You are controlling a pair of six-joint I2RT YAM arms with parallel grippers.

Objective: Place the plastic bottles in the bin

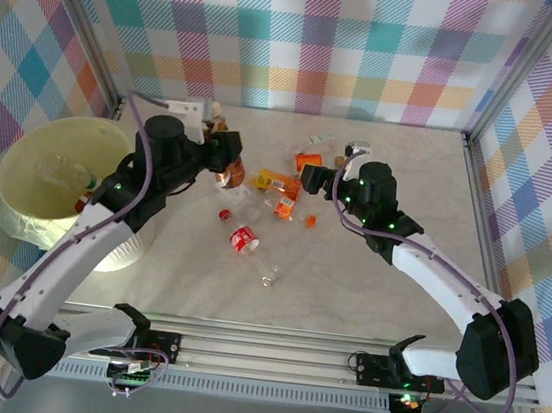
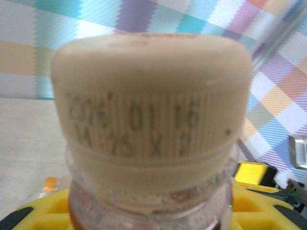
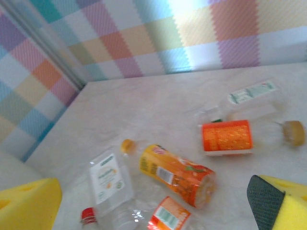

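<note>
Left pincer (image 1: 225, 156) is clamped tight on an amber-filled bottle (image 1: 233, 171), between the bin (image 1: 24, 208) and the litter on the bench (image 1: 375, 299)! That big pale-yellow bin sits at the left edge, with a clear bottle (image 1: 59, 172) lying inside. Right pincer (image 1: 310, 178) hangs spread wide over the scattered plastic bottles (image 1: 277, 202) mid-bench, its yellow pads (image 3: 29, 205) well apart. Below it lie an orange-label bottle (image 3: 175, 175) on its side, a squat orange-banded container (image 3: 226, 137), a flattened bottle (image 3: 108, 181) whose white label shows an orange fruit, and a green-and-white-labelled one (image 3: 252, 93); all the print is too blurred to read. Smallest is the held bottle's cream cap (image 2: 153, 96), with a faint two-line stamp: "01 16" up top, the rest smudged.
</note>
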